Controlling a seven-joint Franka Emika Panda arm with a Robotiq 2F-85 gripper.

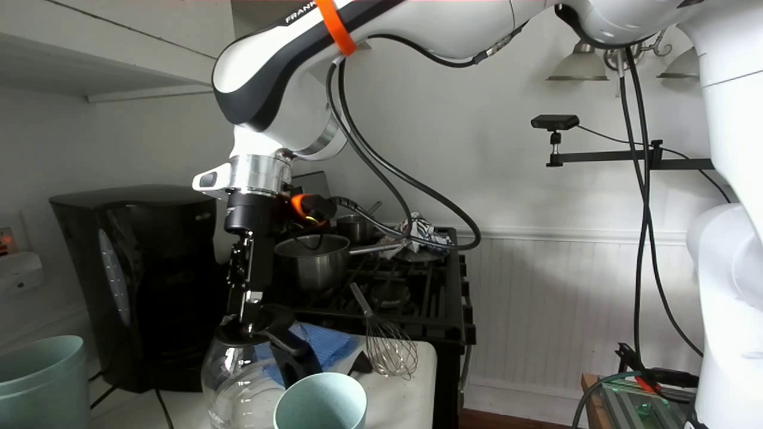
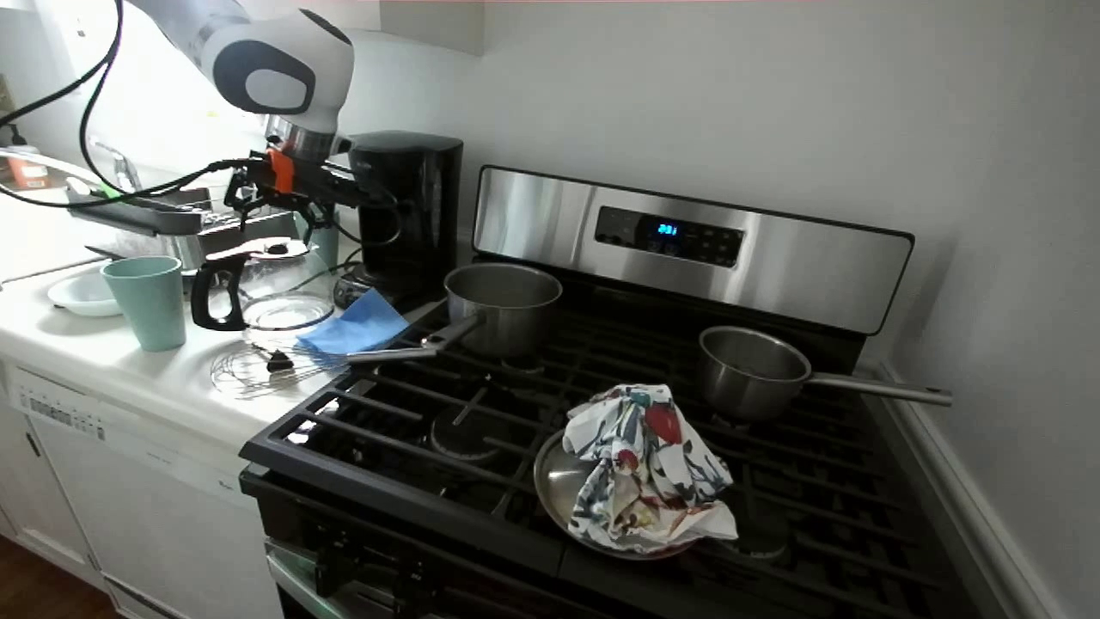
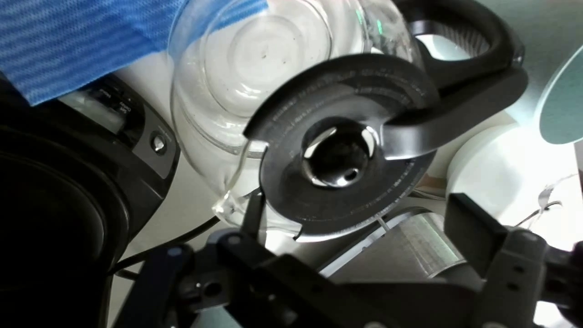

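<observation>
Gripper [image 3: 357,209] is right up in the lens at the bottom of the wrist view, fingers spread wide, with the glass carafe [image 3: 259,91] just ahead of it. Clear round-bellied glass, black plastic lid [image 3: 341,150] with a shiny round dimple in the middle, chunky black handle [image 3: 460,76]. On the gripper's left in this view there's a glossy black coffee maker [image 3: 68,196], past the carafe a ribbed blue cloth [image 3: 86,41], and off to the right a white bowl [image 3: 487,173] plus a mint cup [image 3: 565,100].

Over in an exterior view, the white arm [image 1: 441,24] arches across from upper right, wrist hanging straight down over the lid; can't tell if a fingertip touches it. Wire whisk [image 1: 387,342] lies low to the gripper's right, and that mint cup blocks part of the carafe.

Also in an exterior view: carafe upright on the counter [image 2: 129,376] right below the gripper. To its right, black stove [image 2: 799,284] with a steel saucepan [image 2: 503,322], a second pot [image 2: 748,383] and a crumpled printed towel [image 2: 640,473] on a shallow pan [image 2: 563,494].
</observation>
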